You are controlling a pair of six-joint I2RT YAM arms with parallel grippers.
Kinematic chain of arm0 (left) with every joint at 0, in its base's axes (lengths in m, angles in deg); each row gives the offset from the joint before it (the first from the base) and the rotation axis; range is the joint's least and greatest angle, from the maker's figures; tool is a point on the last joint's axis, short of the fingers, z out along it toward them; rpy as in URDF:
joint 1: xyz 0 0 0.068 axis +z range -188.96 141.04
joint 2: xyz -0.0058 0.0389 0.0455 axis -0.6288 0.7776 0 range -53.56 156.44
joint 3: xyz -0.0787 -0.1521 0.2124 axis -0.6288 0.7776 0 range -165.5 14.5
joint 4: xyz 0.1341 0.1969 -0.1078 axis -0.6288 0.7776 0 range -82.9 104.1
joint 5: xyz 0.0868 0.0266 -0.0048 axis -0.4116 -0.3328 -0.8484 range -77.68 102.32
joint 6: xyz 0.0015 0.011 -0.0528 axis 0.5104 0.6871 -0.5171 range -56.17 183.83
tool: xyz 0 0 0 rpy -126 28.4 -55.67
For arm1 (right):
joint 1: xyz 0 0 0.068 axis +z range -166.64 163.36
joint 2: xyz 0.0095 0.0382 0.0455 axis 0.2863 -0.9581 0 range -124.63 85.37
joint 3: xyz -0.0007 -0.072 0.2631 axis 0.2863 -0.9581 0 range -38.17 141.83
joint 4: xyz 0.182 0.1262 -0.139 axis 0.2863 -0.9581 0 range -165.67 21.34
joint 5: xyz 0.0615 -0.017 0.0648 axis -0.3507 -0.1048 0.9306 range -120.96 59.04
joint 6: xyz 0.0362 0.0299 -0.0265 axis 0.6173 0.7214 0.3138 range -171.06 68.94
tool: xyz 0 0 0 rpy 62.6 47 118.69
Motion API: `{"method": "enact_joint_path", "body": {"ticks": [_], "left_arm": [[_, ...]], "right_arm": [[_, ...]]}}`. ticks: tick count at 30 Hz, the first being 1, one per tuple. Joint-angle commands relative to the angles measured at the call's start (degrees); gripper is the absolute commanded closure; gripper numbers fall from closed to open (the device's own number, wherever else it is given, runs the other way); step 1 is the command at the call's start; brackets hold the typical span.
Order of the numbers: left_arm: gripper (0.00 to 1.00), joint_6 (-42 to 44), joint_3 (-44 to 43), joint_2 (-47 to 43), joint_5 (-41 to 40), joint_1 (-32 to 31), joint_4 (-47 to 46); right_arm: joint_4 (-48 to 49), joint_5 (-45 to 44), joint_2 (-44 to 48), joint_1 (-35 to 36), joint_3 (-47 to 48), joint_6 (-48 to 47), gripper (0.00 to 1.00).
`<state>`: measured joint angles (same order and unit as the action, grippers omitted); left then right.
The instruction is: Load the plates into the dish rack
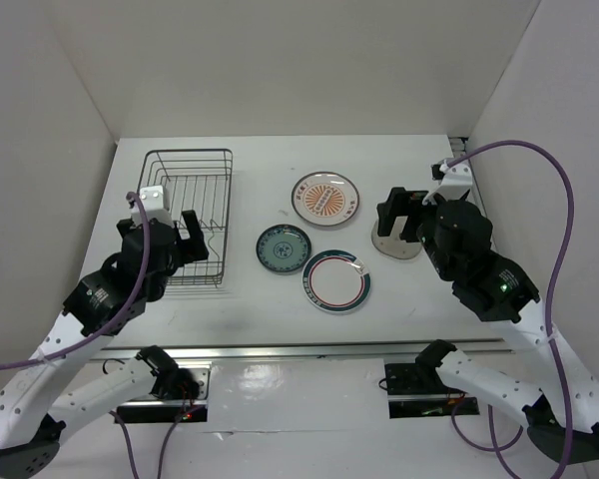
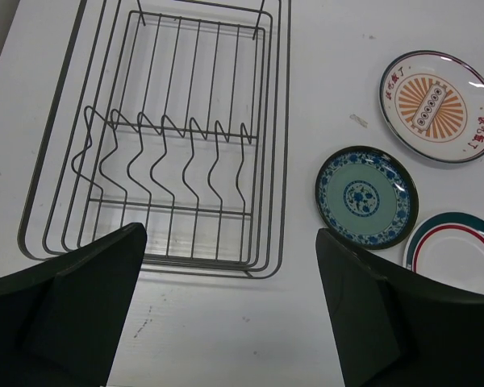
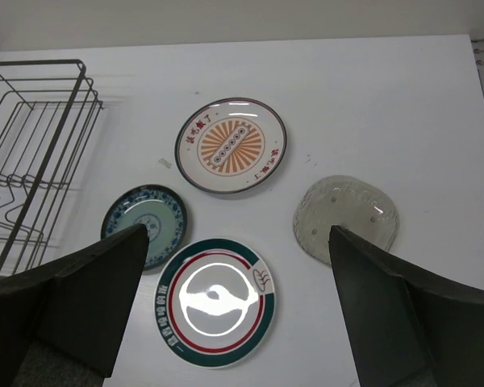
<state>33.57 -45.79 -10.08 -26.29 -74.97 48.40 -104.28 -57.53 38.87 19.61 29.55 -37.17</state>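
White table [image 1: 399, 160], left end effector [image 1: 170, 233] wide open above dish rack [image 1: 187, 172], right end effector [image 1: 407, 212] wide open near plates [image 1: 324, 197]

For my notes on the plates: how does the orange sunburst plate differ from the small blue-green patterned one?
The orange sunburst plate is wider than the blue-green plate. The orange one has a pale face with red characters; the blue-green one is patterned in blue on its rim and in its centre. The orange one lies farther back on the table, the blue-green one nearer the dish rack. Both are round and lie flat, outside the rack.
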Motion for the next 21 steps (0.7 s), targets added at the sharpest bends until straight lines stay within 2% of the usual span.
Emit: {"method": "enact_joint_path", "body": {"ticks": [1,9,12,13,16,19,21], "left_arm": [[0.00,0.64,0.18,-0.16,0.47,0.33,-2.98],[0.00,1.17,0.70,0.46,2.93,0.33,-4.12],[0.00,1.78,0.70,1.16,5.91,1.56,-4.73],[0.00,1.78,0.70,1.69,6.70,2.86,-4.74],[0.00,2.31,0.70,2.74,10.21,3.93,-5.26],[0.00,2.31,1.22,2.75,11.54,5.33,-5.79],[0.00,2.93,1.75,2.22,12.07,5.34,-6.40]], "right_arm": [[3.09,-1.47,0.45,0.49,-0.93,0.52,0.00],[5.98,0.10,-1.39,0.49,-5.13,3.33,0.00],[14.41,5.54,-2.72,-0.65,-12.77,5.87,0.00],[21.57,12.70,-4.98,-2.74,-15.05,6.58,0.00],[33.89,28.52,-10.78,-8.72,-21.22,10.71,0.00],[43.40,30.69,-19.73,-14.61,-24.22,14.59,0.00],[45.27,31.57,-23.97,-16.03,-22.91,15.38,0.00]]}}
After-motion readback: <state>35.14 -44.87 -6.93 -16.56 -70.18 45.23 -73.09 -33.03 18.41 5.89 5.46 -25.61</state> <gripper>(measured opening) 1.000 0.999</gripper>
